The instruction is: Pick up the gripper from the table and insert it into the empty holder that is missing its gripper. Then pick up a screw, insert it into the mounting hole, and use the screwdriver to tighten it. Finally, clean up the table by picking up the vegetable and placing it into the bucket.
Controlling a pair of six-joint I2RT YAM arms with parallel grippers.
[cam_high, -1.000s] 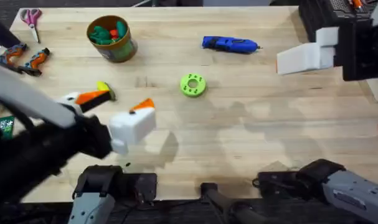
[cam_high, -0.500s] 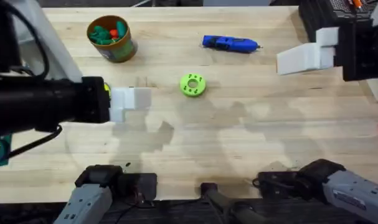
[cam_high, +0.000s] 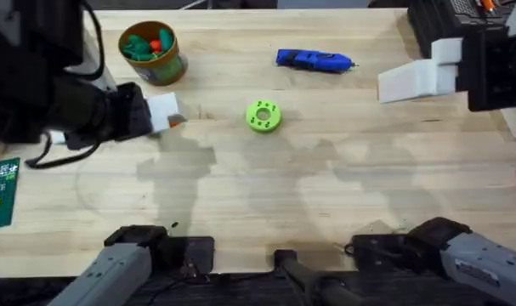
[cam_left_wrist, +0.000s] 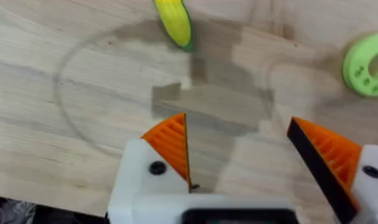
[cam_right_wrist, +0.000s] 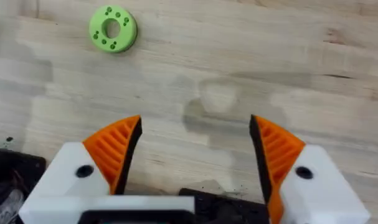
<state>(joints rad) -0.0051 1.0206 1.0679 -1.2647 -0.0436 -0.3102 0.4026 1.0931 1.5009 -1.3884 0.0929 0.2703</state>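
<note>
- I judge the cleanup step is in hand: my left end effector (cam_left_wrist: 238, 155) hangs wide open and empty, ribbed orange pads on white blocks.
- Just beyond it lies the vegetable (cam_left_wrist: 172, 22), smooth, yellow-green, oblong; next I must descend around it.
- Farther beyond it stands the round bucket (cam_high: 152, 53).
- My right end effector (cam_right_wrist: 195, 152) is open, empty.

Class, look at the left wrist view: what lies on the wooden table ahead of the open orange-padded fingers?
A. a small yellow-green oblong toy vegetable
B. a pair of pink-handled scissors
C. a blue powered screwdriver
A: the small yellow-green oblong toy vegetable lies on the wooden table beyond the left gripper, whose fingers stand apart.
</note>
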